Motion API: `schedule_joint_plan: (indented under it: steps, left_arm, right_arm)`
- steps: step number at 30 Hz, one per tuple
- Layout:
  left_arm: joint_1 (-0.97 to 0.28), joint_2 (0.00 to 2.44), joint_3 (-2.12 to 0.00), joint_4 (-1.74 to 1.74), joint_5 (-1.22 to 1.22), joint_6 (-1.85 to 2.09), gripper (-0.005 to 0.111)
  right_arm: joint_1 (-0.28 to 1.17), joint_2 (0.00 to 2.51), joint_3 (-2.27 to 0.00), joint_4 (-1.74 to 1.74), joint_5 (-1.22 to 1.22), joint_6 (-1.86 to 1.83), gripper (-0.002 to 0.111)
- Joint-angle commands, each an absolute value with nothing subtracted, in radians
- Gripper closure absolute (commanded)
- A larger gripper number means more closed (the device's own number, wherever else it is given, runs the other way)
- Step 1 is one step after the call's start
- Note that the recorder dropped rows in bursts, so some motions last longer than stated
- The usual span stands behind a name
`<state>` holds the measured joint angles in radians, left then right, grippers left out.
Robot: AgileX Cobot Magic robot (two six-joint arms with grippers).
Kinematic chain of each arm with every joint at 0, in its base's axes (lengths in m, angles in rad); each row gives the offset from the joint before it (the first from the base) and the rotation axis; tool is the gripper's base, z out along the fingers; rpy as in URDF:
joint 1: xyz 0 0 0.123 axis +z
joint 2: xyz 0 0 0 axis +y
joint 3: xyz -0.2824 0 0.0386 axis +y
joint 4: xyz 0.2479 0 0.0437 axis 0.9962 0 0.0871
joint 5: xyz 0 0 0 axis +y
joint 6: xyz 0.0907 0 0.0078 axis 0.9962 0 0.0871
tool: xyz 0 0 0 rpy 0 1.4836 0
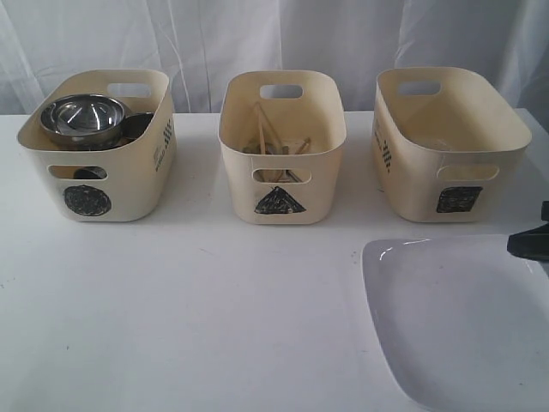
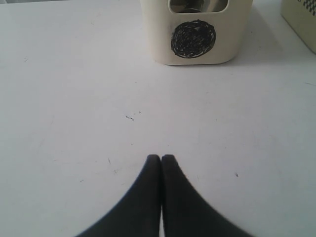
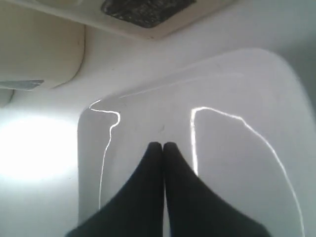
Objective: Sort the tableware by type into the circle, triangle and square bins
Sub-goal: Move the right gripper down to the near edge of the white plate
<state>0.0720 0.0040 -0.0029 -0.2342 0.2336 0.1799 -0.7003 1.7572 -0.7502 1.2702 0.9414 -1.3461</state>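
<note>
With right fingers [image 3: 162, 149] pressed together and empty above the plate [image 1: 455, 326] at 5 o'clock on the counter [image 1: 214, 326], likely to skid off its slick, low rim; may jam entering the square bin [image 1: 412, 180] at 2 o'clock; with left fingers [image 2: 161, 159] closed too, empty.

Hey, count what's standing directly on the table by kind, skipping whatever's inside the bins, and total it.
Cream bins: 3 (circle bin, triangle bin, square bin)
White plate: 1
Total: 4
</note>
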Motion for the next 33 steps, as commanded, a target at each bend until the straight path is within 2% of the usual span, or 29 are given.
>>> schedule_joint_plan:
  steps: [1,3,7,10,17,23,29,33]
  left_arm:
    - [0.068,0.000,0.000,-0.239,0.234,0.180,0.107]
    - [0.068,0.000,0.000,-0.239,0.234,0.180,0.107]
    - [0.068,0.000,0.000,-0.239,0.234,0.180,0.107]
    - [0.068,0.000,0.000,-0.239,0.234,0.180,0.107]
    - [0.068,0.000,0.000,-0.239,0.234,0.180,0.107]
    - [0.068,0.000,0.000,-0.239,0.234,0.180,0.107]
    - [0.068,0.000,0.000,-0.239,0.234,0.180,0.107]
    - [0.068,0.000,0.000,-0.239,0.234,0.180,0.107]
  right_arm:
    - [-0.710,1.738,-0.783,1.226,0.922,-1.452,0.101]
    - [-0.710,1.738,-0.785,1.221,0.912,-1.459,0.090]
    - [-0.710,1.738,-0.790,1.207,0.885,-1.515,0.062]
    - [-0.710,1.738,-0.805,1.207,0.820,-1.535,0.051]
    - [-0.710,1.766,-0.807,1.201,0.585,-1.775,0.050]
    - [-0.708,1.853,-0.809,1.220,0.681,-1.990,0.050]
    - [-0.708,1.898,-0.863,1.269,0.699,-2.008,0.050]
    - [-0.708,1.948,-0.887,1.334,0.807,-2.045,0.050]
